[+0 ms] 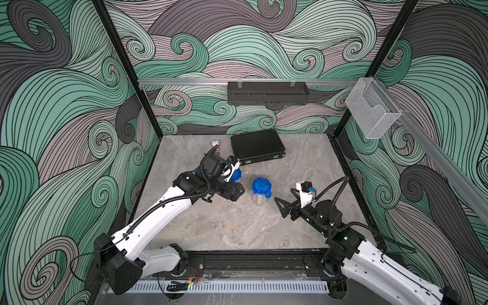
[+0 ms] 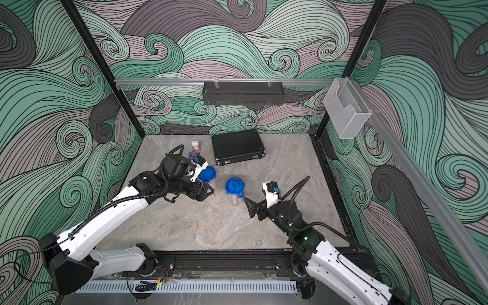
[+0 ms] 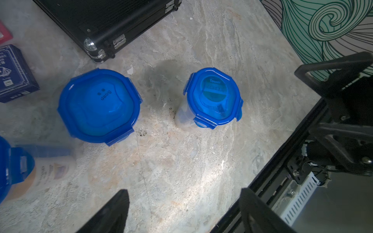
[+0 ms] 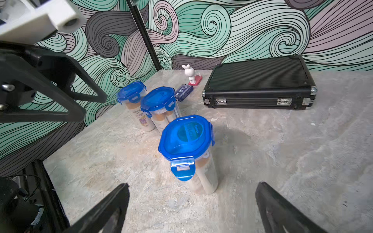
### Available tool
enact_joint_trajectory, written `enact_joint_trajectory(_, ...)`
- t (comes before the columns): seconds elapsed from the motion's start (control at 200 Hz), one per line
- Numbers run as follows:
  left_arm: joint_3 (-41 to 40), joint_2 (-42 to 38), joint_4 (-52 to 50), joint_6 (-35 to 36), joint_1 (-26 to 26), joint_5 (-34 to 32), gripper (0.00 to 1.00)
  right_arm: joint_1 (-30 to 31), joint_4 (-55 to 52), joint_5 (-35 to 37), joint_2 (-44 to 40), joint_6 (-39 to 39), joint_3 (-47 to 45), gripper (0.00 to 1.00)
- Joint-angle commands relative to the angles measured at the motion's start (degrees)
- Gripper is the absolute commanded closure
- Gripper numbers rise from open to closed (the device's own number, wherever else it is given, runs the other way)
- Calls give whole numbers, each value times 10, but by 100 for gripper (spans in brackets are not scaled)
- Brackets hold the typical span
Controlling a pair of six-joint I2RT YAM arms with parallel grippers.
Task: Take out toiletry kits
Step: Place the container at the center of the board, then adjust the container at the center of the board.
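Note:
Three toiletry kits, clear tumblers with blue clip lids, stand on the stone table. The nearest kit (image 1: 261, 190) (image 2: 234, 188) (image 4: 186, 141) (image 3: 214, 96) is alone at mid-table, one clip tab hanging open. A second kit (image 4: 157, 100) (image 3: 99, 105) (image 2: 207, 174) and a third kit (image 4: 131, 92) (image 3: 12, 167) stand left of it, partly under my left arm in both top views. My left gripper (image 3: 184, 191) (image 1: 233, 192) hangs open over bare table beside the second kit. My right gripper (image 4: 192, 185) (image 1: 280, 207) is open, just short of the nearest kit.
A shut black ribbed briefcase (image 1: 257, 146) (image 4: 260, 80) lies at the back. A dark-blue card box (image 4: 183, 91) (image 3: 14, 74) and a white rabbit figurine (image 4: 190, 74) sit left of it. A black shelf (image 1: 268, 92) and clear holder (image 1: 372, 111) hang on the walls.

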Motion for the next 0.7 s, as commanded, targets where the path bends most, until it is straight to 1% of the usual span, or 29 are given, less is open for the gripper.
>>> enact_joint_trajectory(0.0,51,52,37,-17,1,43,19,-3,-176,-26,32,25,59,9)
enact_joint_trajectory(0.08,100,99,36,-14,1,42,23,-2,-215,-62,98,27,88,15)
enact_joint_trajectory(0.14,141,150,31,-8,2,44,26,-2,-222,-79,141,28,104,19)
enact_joint_trajectory(0.26,204,217,26,-3,7,46,31,-1,-216,-66,184,21,126,20)
enact_joint_trajectory(0.395,262,283,8,1,19,50,39,-1,-212,-47,231,8,159,20)
enact_joint_trajectory(0.49,283,315,9,-3,30,66,44,-1,-199,-46,267,13,175,20)
enact_joint_trajectory(0.605,296,342,16,-18,37,89,49,-1,-176,-68,313,23,197,20)
enact_joint_trajectory(0.695,303,355,13,-23,37,104,52,-1,-181,-55,345,21,219,21)
